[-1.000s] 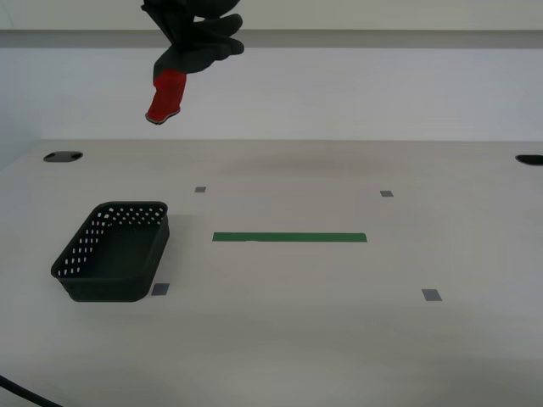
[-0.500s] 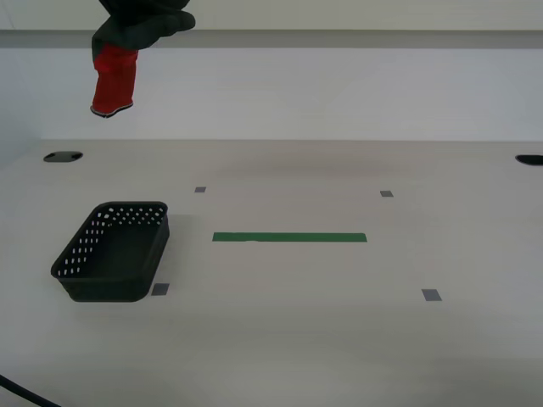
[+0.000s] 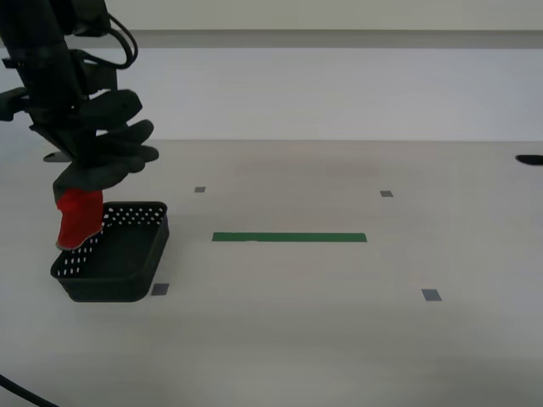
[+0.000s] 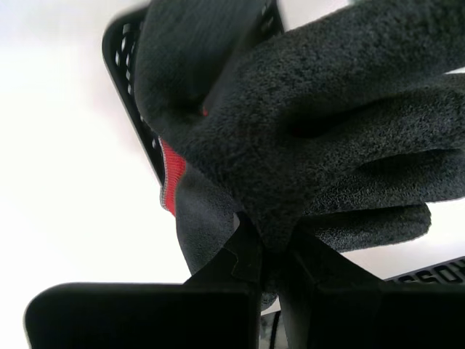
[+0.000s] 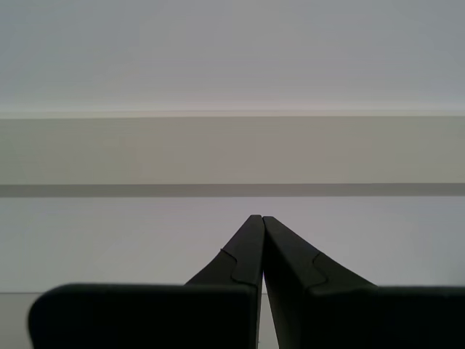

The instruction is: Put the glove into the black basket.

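The glove (image 3: 100,161) hangs from my second gripper (image 3: 75,144), dark grey fingers up, red cuff (image 3: 79,217) down, over the far end of the black basket (image 3: 114,254) at the exterior view's left. In the second wrist view the glove (image 4: 312,123) fills the picture, pinched between the shut jaws of my second gripper (image 4: 270,251), with the basket's perforated wall (image 4: 131,65) behind it. I cannot tell whether the cuff touches the basket. My first gripper (image 5: 261,222) is shut and empty, facing the wall, and does not show in the exterior view.
A green tape strip (image 3: 289,237) lies mid-table. Small grey tape squares (image 3: 432,295) mark the tabletop. Dark holes sit at the table's far corners (image 3: 529,159). A black cable (image 3: 25,392) crosses the near corner at the exterior view's left.
My second gripper has carried the glove leftward and then down from high above the table, to just over the basket. The basket has not moved.
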Robot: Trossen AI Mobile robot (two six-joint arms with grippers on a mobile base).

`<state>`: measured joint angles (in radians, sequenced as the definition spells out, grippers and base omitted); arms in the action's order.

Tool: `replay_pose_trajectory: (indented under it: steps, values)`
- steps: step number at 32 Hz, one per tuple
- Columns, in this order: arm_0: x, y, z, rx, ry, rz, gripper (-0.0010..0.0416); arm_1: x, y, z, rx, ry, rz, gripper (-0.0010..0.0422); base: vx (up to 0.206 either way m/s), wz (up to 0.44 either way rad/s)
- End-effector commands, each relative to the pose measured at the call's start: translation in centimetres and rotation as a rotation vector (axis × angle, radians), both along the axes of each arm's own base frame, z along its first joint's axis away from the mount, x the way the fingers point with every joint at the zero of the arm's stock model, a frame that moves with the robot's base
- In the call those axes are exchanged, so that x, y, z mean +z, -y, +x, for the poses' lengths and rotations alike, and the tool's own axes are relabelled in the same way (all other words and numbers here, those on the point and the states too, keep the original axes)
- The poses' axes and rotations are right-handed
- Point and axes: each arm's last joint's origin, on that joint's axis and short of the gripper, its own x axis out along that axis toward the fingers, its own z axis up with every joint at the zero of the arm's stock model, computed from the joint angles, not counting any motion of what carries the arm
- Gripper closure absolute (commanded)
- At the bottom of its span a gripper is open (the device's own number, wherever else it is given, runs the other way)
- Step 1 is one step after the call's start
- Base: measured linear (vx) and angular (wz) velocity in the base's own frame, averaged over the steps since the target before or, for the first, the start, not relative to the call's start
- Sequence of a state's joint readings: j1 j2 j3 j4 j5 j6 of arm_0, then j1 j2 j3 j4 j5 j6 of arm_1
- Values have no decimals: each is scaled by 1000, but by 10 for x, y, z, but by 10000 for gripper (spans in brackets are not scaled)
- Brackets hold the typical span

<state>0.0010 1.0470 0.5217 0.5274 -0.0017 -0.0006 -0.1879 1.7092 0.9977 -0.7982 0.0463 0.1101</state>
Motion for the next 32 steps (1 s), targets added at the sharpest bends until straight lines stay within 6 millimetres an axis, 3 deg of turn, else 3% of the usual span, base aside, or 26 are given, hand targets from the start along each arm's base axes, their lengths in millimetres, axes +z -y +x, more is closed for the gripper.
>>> replay_pose_trajectory:
  steps: [1,8,13,14,18,29,31,32]
  values:
    - [0,0,0,-1,-3,0,405,-7,-1,-4,0,-7,-6,412,0,0]
    - [0,0,0,-1,-3,0,405,-8,-2,-4,23,-10,-7,402,0,0]
    - [0,0,0,-1,-3,0,405,-8,-3,-5,60,-17,-7,319,0,0]
    - [0,0,0,-2,-3,0,405,-8,-4,-5,68,-21,-7,283,0,0]
    - [0,0,0,-1,-3,0,405,-8,-4,-5,71,-26,-6,256,0,0]
    - [0,0,0,-2,-3,0,405,-8,-4,-6,88,-30,-6,258,0,0]
    - [0,0,0,-2,-3,0,405,-8,-4,-6,88,-32,-6,272,0,0]
    - [0,0,0,-2,-3,0,405,-8,-4,-6,88,-32,-6,317,0,0]
